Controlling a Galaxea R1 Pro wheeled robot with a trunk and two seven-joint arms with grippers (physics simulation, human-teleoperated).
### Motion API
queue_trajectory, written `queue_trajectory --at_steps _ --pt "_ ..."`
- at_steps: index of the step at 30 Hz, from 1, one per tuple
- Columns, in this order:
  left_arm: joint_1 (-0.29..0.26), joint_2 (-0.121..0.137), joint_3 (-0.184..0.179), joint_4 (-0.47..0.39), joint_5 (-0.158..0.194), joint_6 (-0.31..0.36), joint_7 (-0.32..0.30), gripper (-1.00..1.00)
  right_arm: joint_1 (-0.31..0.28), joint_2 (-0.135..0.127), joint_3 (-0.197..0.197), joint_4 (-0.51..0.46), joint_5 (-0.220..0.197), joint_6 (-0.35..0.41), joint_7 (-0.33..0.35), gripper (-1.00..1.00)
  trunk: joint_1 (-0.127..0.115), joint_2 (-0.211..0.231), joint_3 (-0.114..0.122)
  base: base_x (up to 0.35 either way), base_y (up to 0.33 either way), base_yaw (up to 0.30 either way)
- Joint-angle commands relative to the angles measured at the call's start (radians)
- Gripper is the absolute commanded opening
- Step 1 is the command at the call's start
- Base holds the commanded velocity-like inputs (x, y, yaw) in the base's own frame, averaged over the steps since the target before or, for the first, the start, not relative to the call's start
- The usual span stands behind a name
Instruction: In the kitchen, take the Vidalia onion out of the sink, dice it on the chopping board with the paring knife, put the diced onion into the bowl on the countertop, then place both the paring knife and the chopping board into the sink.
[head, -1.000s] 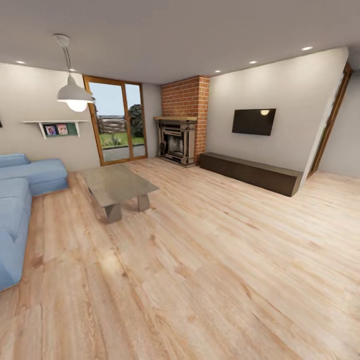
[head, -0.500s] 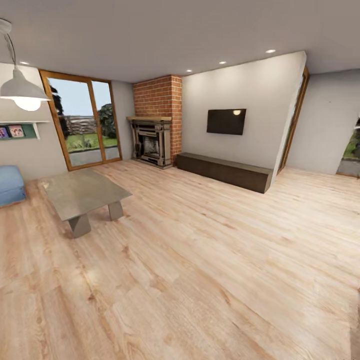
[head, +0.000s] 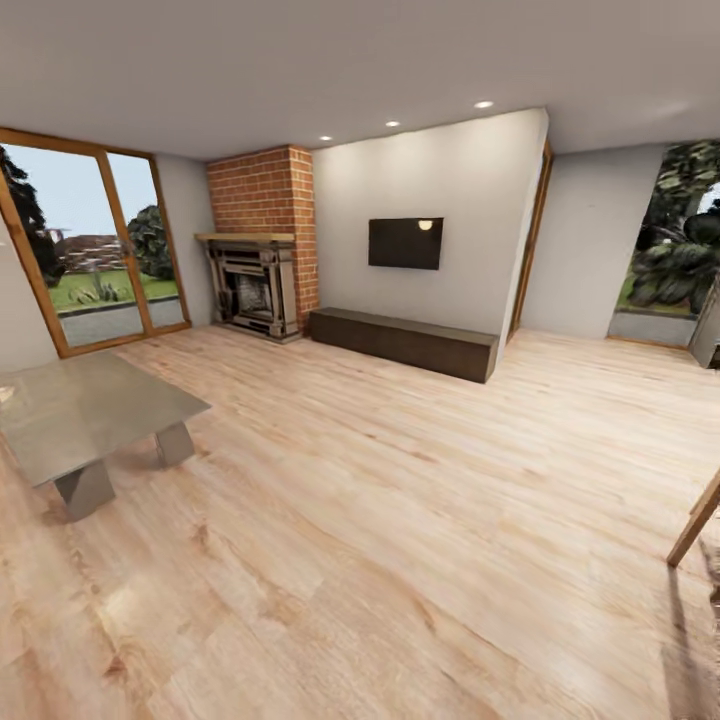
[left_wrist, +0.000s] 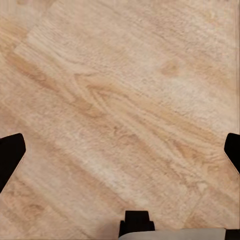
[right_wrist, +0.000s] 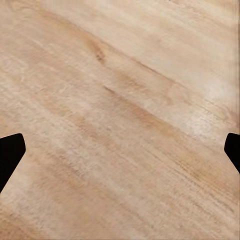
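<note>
Left gripper (left_wrist: 120, 150) and right gripper (right_wrist: 120, 150) hang with black fingers spread wide over pale wooden plank floor (head: 400, 520).

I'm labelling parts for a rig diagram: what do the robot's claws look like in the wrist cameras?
Little shows. The left claw has two black fingertips with blunt angled ends, plus a small black block above a pale grey body at the frame edge. The right claw has matching black fingertips. No cables or markings are visible; wooden floor lies behind.
</note>
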Motion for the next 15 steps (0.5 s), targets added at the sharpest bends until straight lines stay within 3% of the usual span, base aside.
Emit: queue_trajectory --at_steps 1,15 --pt "0.0 0.0 0.0 -0.001 0.0 -0.002 0.0 1.0 -0.001 0.0 0.0 0.001 0.0 -0.003 -0.002 1.0 0.001 0.0 -0.001 0.327 0.061 -0.279" --pt "0.0 0.0 0.0 -0.001 0.0 -0.002 0.0 1.0 -0.001 0.0 0.001 0.001 0.0 -0.003 -0.002 1.0 0.001 0.0 -0.001 0.327 0.011 -0.279"
